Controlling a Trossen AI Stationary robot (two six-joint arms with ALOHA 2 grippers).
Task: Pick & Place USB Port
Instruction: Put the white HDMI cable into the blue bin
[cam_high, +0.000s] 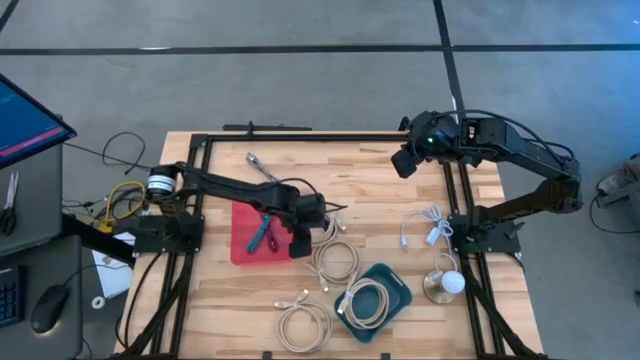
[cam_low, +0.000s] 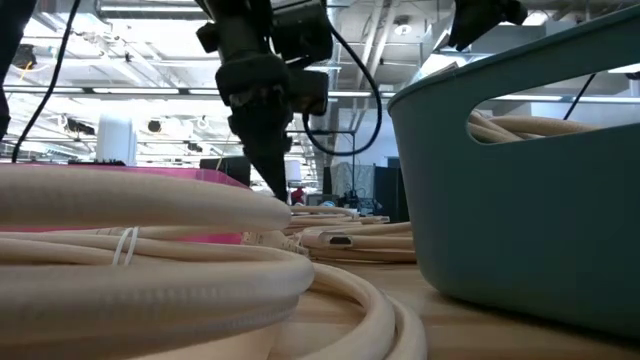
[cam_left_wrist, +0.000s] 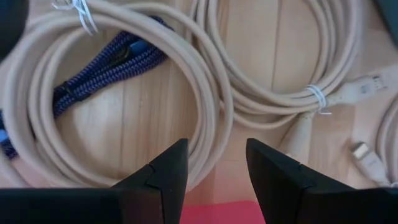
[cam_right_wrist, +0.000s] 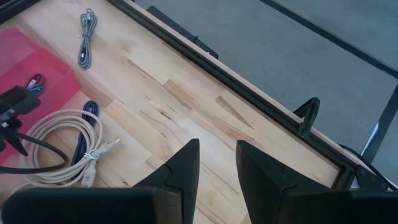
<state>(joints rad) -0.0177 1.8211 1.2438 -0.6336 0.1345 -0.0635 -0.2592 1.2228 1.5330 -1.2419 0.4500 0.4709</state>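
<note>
tray (cam_high: 245, 235): red | bin (cam_high: 398, 290): teal | coiled cables (cam_high: 336, 260): beige

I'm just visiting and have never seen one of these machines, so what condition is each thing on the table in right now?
Left gripper: open, empty, low over a coiled beige cable.
Right gripper: raised over the table's far edge, holding nothing.
Red tray: flat on the table, small items in it.
Blue bin: upright, a coiled cable inside.
Purple braided cable: lying under the beige coil.
Grey cable: folded, lying alone.
</note>
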